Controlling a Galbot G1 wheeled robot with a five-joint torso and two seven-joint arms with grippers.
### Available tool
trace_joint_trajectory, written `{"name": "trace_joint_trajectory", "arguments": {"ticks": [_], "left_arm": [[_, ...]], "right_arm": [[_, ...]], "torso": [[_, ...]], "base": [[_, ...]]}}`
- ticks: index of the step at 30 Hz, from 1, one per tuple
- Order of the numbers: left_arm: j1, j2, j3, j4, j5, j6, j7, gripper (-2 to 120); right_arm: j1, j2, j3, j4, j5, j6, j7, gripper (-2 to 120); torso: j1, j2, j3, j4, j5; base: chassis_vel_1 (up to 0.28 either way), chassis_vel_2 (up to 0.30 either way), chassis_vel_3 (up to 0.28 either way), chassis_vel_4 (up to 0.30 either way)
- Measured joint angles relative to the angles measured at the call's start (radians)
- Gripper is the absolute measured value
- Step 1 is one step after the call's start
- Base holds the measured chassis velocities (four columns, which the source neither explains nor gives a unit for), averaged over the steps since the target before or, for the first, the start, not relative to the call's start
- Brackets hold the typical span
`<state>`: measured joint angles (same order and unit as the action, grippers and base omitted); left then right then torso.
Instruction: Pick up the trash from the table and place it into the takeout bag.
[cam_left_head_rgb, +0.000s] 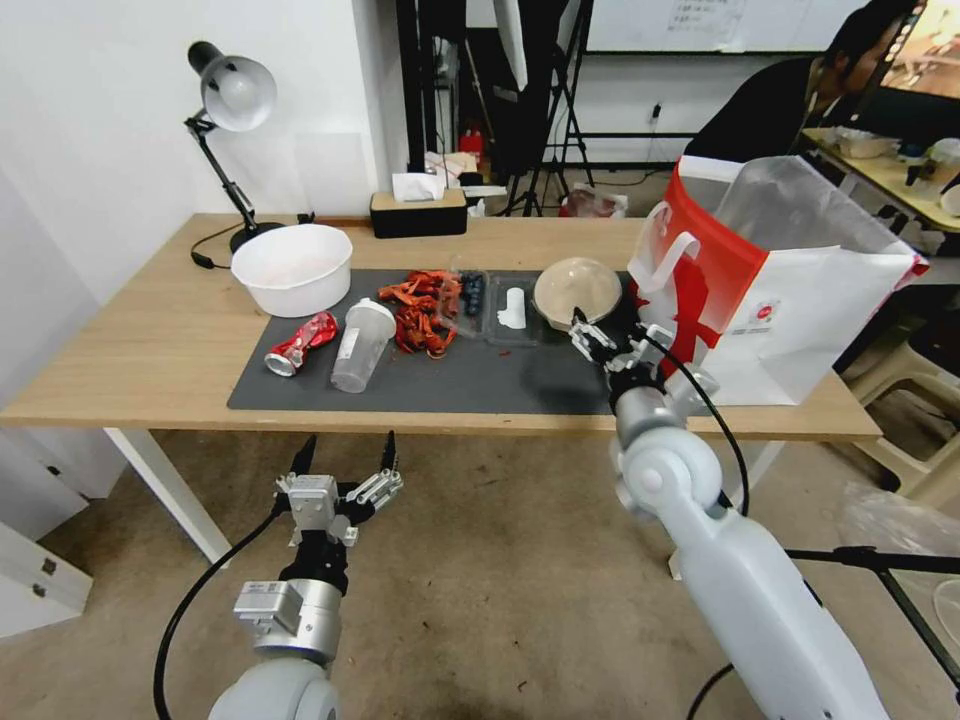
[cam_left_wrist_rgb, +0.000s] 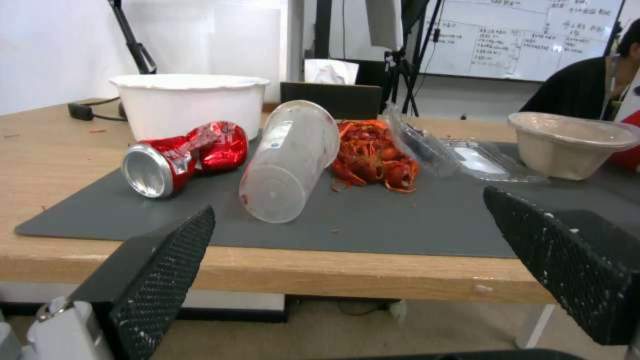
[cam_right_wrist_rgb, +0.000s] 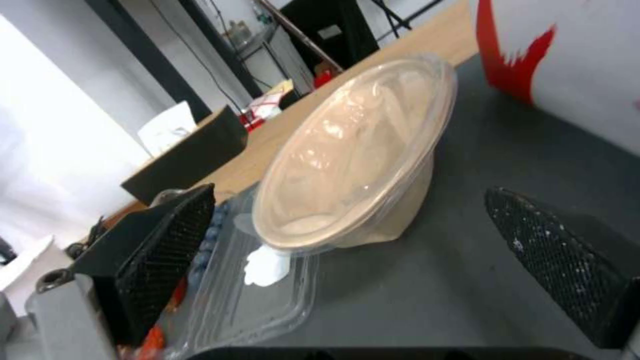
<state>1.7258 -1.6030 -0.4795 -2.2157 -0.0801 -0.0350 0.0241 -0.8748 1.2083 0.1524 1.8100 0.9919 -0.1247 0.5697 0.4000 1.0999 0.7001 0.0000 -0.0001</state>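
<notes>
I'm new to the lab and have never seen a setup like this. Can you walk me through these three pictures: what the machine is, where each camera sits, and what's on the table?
This is a wheeled robot with two arms. The wide picture comes from its head camera; the other two come from cameras on its wrists, so the dark pads at their edges are its own fingers.

The right gripper is open over the grey mat, close to a beige bowl with a clear lid, touching nothing. The left gripper is open too, held in front of the table edge, empty.

On the mat lie a crushed red can, a clear cup on its side, a heap of red shells and a clear tray. A white tub sits behind, and a red-and-white takeout bag stands beside the bowl.
</notes>
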Motion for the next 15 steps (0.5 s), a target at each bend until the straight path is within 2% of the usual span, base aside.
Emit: {"name": "trace_joint_trajectory", "arguments": {"ticks": [3,10,12,13,15], "left_arm": [[0.002,-0.001,-0.002,0.001,0.001,-0.002,-0.002,100],[0.003,-0.001,-0.005,0.002,0.001,-0.005,-0.008,100],[0.005,0.000,-0.007,0.003,0.001,-0.007,-0.009,100],[0.005,0.000,-0.007,0.003,0.001,-0.007,-0.009,100],[0.005,0.002,-0.009,0.004,0.001,-0.008,-0.011,100]], "right_arm": [[0.050,0.027,-0.007,-0.065,0.022,-0.007,0.008,100],[0.099,0.059,-0.010,-0.132,0.033,-0.020,0.018,97],[0.111,0.074,-0.010,-0.151,0.036,-0.031,0.025,88],[0.111,0.074,-0.010,-0.151,0.036,-0.031,0.025,88],[0.115,0.084,-0.010,-0.164,0.037,-0.037,0.029,76]], "torso": [[0.000,0.000,0.000,0.0000,0.0000],[0.000,0.000,0.000,-0.0001,0.0000],[0.000,0.000,0.000,0.0000,0.0000],[0.000,0.000,0.000,0.0000,0.0000],[0.000,0.000,0.000,0.0000,0.0000]], "base": [[0.000,0.000,0.000,0.000],[0.000,0.000,0.000,0.000],[0.000,0.000,0.000,0.000],[0.000,0.000,0.000,0.000],[0.000,0.000,0.000,0.000]]}}
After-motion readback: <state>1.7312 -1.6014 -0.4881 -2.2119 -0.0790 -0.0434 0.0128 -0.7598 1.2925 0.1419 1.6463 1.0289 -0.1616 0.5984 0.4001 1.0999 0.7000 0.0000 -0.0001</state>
